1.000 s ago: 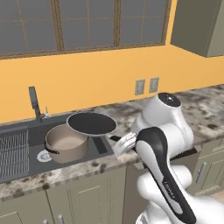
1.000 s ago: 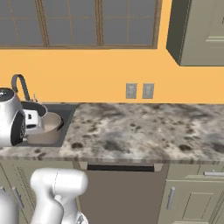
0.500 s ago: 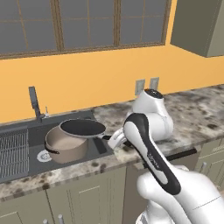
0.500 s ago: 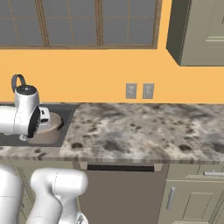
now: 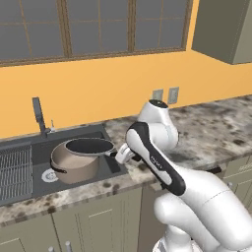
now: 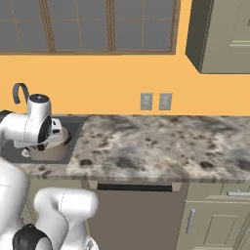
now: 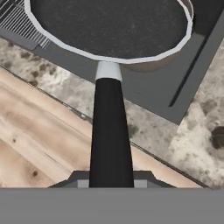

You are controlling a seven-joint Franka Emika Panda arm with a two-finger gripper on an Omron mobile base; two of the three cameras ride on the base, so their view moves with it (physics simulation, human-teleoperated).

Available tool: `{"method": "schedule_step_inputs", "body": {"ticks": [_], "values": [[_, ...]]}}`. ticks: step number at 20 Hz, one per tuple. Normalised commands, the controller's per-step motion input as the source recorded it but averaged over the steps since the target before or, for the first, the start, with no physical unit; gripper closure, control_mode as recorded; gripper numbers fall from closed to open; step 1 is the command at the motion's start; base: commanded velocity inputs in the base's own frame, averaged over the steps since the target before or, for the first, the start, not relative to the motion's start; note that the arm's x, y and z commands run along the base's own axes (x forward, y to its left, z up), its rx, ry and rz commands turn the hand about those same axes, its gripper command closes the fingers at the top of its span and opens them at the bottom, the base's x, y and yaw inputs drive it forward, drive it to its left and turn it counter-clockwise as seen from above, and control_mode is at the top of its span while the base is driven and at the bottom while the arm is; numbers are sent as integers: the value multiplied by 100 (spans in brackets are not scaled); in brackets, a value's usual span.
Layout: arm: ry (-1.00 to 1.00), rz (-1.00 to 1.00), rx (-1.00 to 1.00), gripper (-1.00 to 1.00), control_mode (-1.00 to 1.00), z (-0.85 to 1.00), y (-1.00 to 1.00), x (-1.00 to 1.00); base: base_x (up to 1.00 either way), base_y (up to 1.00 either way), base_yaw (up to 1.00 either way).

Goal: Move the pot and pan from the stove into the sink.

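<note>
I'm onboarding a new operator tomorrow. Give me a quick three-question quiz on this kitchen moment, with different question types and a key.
1. True or false: the pot already sits inside the sink.
2. Multiple choice: the end effector is closed on which part of the pan? A) its rim B) its long dark handle C) its underside
3. Fill in: the pan is held directly above the ____.

Key: 1 true; 2 B; 3 pot
</note>
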Motion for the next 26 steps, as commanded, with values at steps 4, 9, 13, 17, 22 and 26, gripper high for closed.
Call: {"method": "schedule_step_inputs", "body": {"ticks": [4,9,13,17,22,26], "values": [[8,0,-1,100,-100,-32,18,53,0,0,0],[8,0,-1,100,-100,-30,33,44,0,0,0],[6,0,-7,100,-100,-22,22,8,0,0,0],[6,0,-5,100,-100,-20,3,12,0,0,0],[6,0,-4,100,-100,-34,16,47,0,0,0],[7,0,-3,100,-100,-31,25,60,0,0,0]]}}
